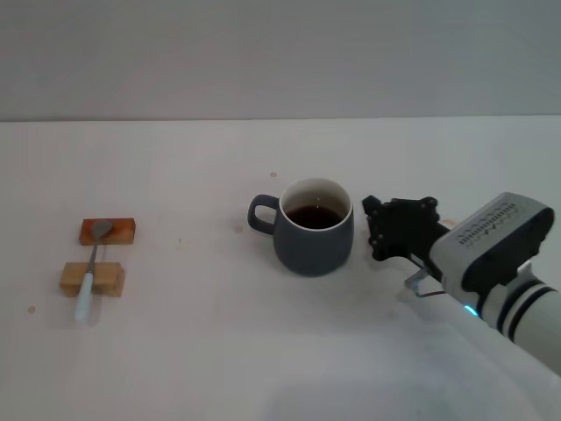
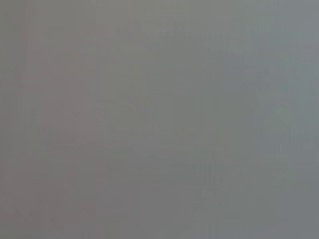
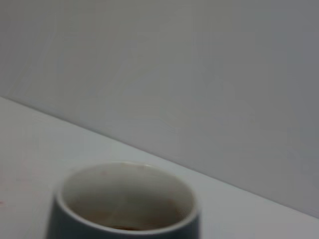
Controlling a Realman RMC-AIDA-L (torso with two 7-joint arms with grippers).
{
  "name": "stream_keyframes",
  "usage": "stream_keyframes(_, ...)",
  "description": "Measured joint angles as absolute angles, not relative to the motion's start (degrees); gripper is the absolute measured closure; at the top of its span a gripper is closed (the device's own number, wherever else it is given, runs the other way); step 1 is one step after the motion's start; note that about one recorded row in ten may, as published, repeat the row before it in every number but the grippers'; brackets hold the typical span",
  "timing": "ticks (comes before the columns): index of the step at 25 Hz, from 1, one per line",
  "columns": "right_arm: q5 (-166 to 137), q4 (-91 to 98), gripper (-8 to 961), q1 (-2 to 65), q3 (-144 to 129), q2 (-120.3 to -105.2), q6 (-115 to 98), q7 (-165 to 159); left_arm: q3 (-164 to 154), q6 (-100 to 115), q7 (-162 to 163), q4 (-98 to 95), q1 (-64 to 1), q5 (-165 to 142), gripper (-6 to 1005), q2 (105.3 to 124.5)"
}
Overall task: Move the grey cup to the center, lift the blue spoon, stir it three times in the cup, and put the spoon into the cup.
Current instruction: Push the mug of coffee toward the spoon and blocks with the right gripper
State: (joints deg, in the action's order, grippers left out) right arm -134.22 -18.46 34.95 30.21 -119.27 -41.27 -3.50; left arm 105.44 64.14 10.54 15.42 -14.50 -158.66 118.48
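The white table [image 1: 263, 351] fills the lower two thirds of the head view, with a pale wall [image 1: 280, 53] across the top; the right arm [image 1: 504, 263], white with a black wrist, reaches in from the lower right corner of the frame; its right gripper [image 1: 375, 230] sits just right of centre, right beside the grey cup [image 1: 314, 239], and whether its jaws are apart or together cannot be told from here, nor whether they touch the cup.

The grey cup stands upright a little right of the middle of the frame, its loop handle turned toward the left edge, dark liquid showing inside its white inner wall; the right wrist view shows the cup's rim close at the bottom of that frame.

Well apart from the cup, at the left side of the frame, lie two small wooden blocks, a reddish one [image 1: 118, 231] above a lighter one [image 1: 105, 279]; the blue spoon [image 1: 90, 276] lies across both, its metal bowl on the reddish block and its pale handle pointing toward the bottom edge.

The left wrist view shows only flat grey.
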Motion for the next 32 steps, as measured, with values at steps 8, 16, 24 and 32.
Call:
stream_keyframes(8, -135.73, -19.48, 953, 37.45, 29.45, -119.2, -39.55, -3.52, 105.88, 64.25, 10.54, 15.54, -14.66, -158.55, 197, 118.47)
stream_keyframes(16, -136.25, -20.07, 953, 37.72, 29.44, -119.18, -38.77, -3.58, 105.91, 64.0, 10.55, 15.55, -14.8, -158.55, 197, 118.47)
stream_keyframes(24, -136.84, -21.23, 952, 37.63, 29.21, -119.17, -38.2, -3.6, 105.74, 64.15, 10.55, 15.28, -14.7, -158.55, 197, 118.48)
stream_keyframes(32, -136.83, -21.15, 948, 37.16, 29.97, -119.35, -38.28, -3.59, 104.83, 64.22, 10.55, 15.01, -14.55, -158.64, 198, 118.58)
